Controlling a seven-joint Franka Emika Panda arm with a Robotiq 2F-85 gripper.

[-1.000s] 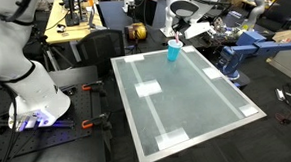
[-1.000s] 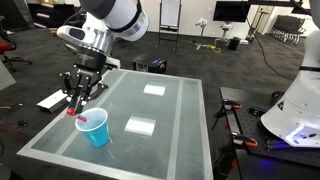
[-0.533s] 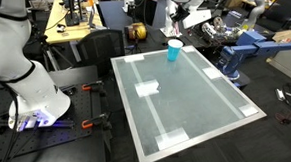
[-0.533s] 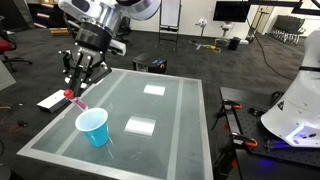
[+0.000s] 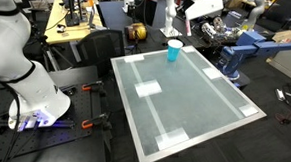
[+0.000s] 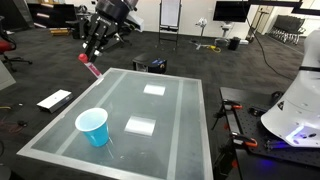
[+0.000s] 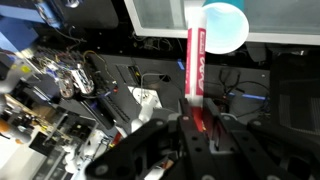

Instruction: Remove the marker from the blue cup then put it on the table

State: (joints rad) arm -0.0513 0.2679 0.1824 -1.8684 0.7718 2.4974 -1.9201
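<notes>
The blue cup (image 6: 92,127) stands upright and empty near a corner of the pale grey-green table (image 6: 170,125); it also shows in an exterior view (image 5: 174,50) and in the wrist view (image 7: 226,25). My gripper (image 6: 93,55) is high above the table, well clear of the cup, and is shut on the red-pink marker (image 6: 90,68), which hangs down from the fingers. In the wrist view the marker (image 7: 195,65) runs from between the jaws (image 7: 198,122) out toward the cup. In an exterior view the gripper (image 5: 188,15) is above the cup.
White tape patches (image 6: 139,125) lie on the tabletop. A white robot base (image 5: 31,87) stands beside the table (image 5: 181,94). A white flat object (image 6: 53,99) lies on the floor near the table's edge. Cluttered desks and equipment (image 5: 223,32) are behind.
The gripper has risen with the marker, drawing it up out of the blue cup to well above the table. The cup has stayed in place.
</notes>
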